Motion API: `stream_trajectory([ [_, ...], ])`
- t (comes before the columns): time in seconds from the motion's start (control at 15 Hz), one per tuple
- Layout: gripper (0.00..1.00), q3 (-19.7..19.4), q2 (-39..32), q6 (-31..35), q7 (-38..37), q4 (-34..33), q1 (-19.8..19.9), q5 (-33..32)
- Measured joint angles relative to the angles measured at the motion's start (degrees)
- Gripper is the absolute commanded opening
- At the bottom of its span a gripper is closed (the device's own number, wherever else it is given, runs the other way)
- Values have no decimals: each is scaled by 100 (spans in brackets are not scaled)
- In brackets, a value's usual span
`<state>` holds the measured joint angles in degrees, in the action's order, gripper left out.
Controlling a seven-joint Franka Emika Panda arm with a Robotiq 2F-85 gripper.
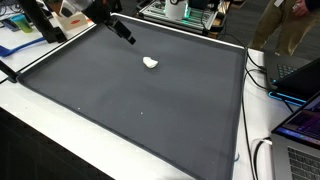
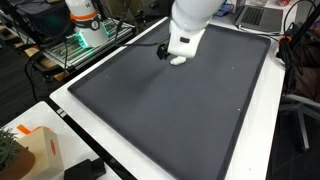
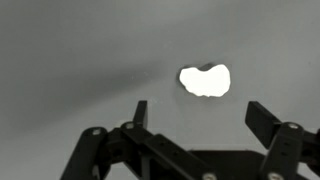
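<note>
Hand (image 3: 198, 107), jaws wide apart and empty, near a small white lump (image 3: 205, 80) on the dark grey mat (image 3: 60, 50)

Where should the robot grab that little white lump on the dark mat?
Probably from straight above, since the white lump lies low on the flat mat. Pinch across its narrower middle, where the wrist view shows a small dip. The open gripper hangs near it.

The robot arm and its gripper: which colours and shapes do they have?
The arm is white, with smooth rounded segments. The gripper is black, with two flat fingers on linkage bars joined by round pins. No markings can be made out on it.
</note>
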<state>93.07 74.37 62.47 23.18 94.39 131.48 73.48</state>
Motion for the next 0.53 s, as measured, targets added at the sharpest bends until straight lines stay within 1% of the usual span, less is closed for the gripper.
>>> stream_trajectory([
  [0.13, 100, -178, -300, 14, 446, 649, -400, 6],
  [0.27, 100, -376, -539, 109, 1034, 1304, -938, -58],
  [0.4, 100, -632, -668, 266, 1735, 1976, -1632, -376],
  [0.53, 100, -978, -716, 385, 2440, 2679, -2421, -859],
])
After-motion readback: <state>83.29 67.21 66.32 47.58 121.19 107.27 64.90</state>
